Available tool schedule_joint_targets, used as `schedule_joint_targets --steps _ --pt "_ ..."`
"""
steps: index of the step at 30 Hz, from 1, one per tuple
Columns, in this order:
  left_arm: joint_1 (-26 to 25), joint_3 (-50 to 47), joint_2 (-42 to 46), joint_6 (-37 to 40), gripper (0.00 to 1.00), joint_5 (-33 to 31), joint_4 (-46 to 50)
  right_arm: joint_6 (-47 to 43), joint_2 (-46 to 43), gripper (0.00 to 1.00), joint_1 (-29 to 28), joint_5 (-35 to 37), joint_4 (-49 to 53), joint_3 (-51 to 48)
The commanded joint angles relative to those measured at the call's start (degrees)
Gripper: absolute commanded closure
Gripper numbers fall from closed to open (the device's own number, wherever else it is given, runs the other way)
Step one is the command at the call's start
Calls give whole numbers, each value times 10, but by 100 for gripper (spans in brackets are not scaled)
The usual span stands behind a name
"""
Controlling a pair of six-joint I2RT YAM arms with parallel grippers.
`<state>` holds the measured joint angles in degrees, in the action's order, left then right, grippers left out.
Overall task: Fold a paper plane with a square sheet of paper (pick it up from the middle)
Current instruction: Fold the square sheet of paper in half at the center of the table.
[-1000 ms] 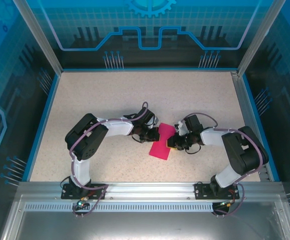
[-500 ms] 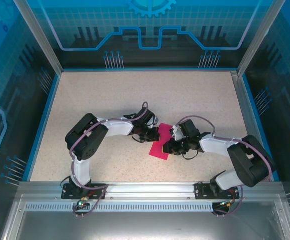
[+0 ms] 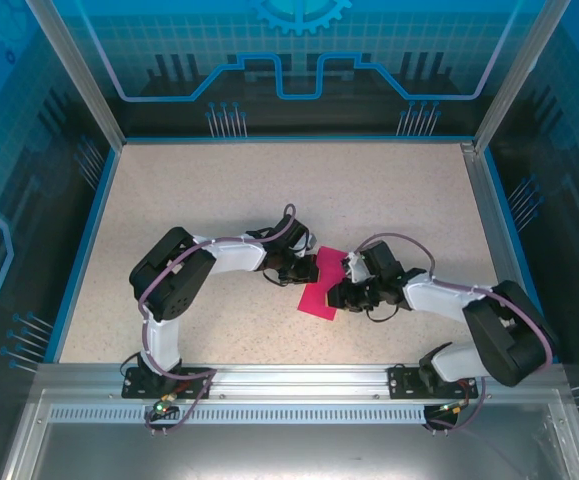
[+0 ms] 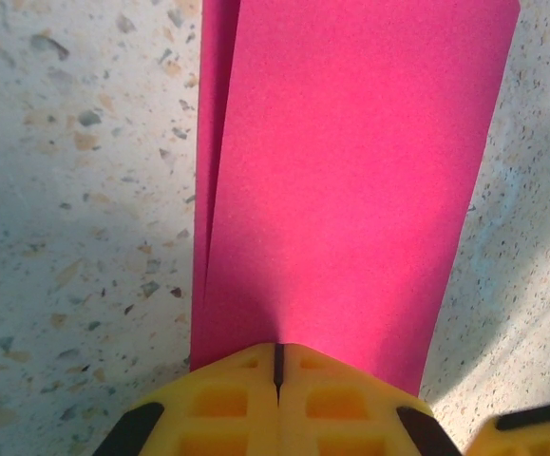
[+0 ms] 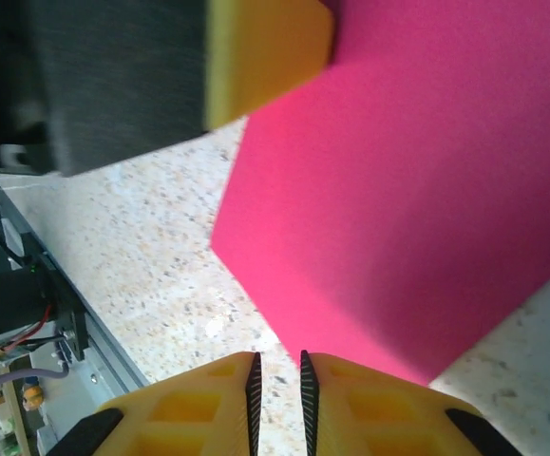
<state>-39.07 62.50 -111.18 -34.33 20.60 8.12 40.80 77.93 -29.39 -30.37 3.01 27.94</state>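
The square sheet of paper (image 3: 321, 290) is magenta-pink and folded double, lying tilted at the middle of the table. In the left wrist view the sheet (image 4: 350, 190) shows two layers along its left edge. My left gripper (image 4: 277, 361) is shut on its near edge, and in the top view the left gripper (image 3: 306, 268) is at the sheet's upper left side. My right gripper (image 3: 337, 295) is at the sheet's right edge. In the right wrist view the right gripper (image 5: 278, 366) has a narrow gap with only tabletop in it, and the paper (image 5: 417, 190) edge lies just past its tip.
The speckled tabletop (image 3: 269, 190) is bounded by a blue rim (image 3: 87, 240) and glass walls. An aluminium rail (image 3: 289, 378) runs along the near edge by the arm bases. The left gripper's yellow finger (image 5: 265, 57) is just beyond the right gripper's tip.
My right gripper has slid a little toward the near side along the paper's right edge, and its elbow has swung out to the right. The left arm and its grip have not moved.
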Motion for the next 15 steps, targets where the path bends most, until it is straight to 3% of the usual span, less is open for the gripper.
schedule_joint_targets --steps 1,15 --pt "-7 -15 -9 2 100 -22 48 19 -25 78 -21 4 14 -8" --pt "-7 -22 11 -6 100 -14 36 -5 6 77 -45 51 39 -22"
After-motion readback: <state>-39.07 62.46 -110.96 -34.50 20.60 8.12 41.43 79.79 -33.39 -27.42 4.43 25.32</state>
